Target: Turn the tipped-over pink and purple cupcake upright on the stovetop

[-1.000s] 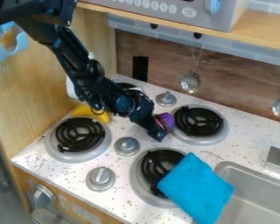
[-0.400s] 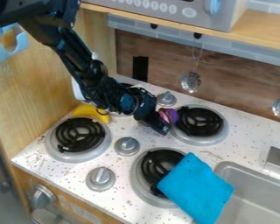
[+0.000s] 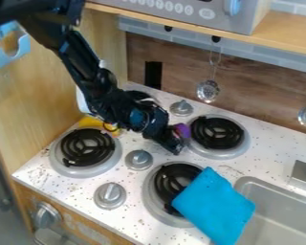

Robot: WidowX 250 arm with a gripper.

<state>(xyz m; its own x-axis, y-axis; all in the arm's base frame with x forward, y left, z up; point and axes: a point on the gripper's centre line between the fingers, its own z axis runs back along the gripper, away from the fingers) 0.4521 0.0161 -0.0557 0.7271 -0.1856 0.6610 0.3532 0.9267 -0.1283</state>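
With a purple object (image 3: 182, 129) beside its tip, the gripper (image 3: 174, 140) hangs beside the rear burner (image 3: 217, 133). A blue cloth (image 3: 213, 206) partly covers the front burner (image 3: 171, 179).

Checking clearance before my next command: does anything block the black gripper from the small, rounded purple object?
Nothing visible does. The gripper is at the purple object, though I can't tell if they touch. The round black coil burner nearest it lies beyond, not between them.

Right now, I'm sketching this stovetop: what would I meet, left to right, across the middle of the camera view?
Left burner → middle knob → gripper → purple object → rear right burner → grey tap base.
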